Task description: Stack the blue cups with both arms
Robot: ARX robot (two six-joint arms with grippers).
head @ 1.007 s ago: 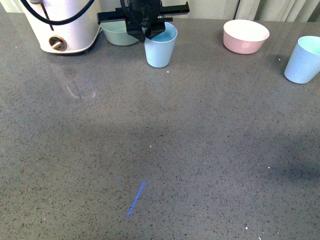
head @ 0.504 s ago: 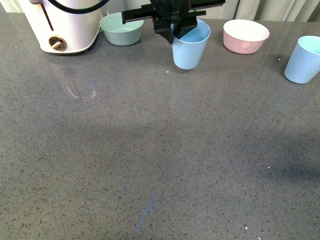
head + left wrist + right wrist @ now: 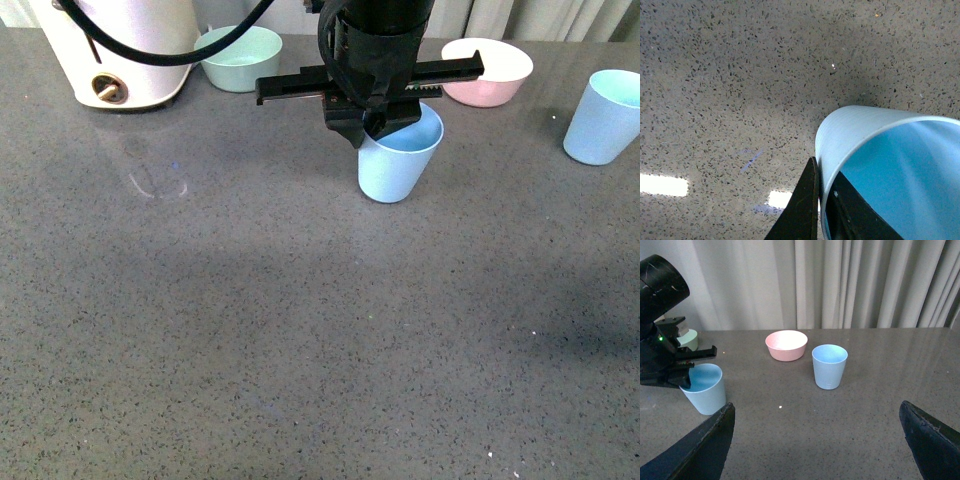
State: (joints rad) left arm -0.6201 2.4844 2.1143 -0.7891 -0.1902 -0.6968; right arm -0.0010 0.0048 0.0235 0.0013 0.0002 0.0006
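Now the left gripper (image 3: 368, 130) pinches the rim of the carried cup (image 3: 398, 168): set it down upright where it is, mid-table, and let go of it; the right gripper (image 3: 812, 445) gapes wide.

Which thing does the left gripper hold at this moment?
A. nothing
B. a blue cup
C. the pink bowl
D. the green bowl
B: the left gripper pinches the rim of a blue cup, with one finger inside and one outside.
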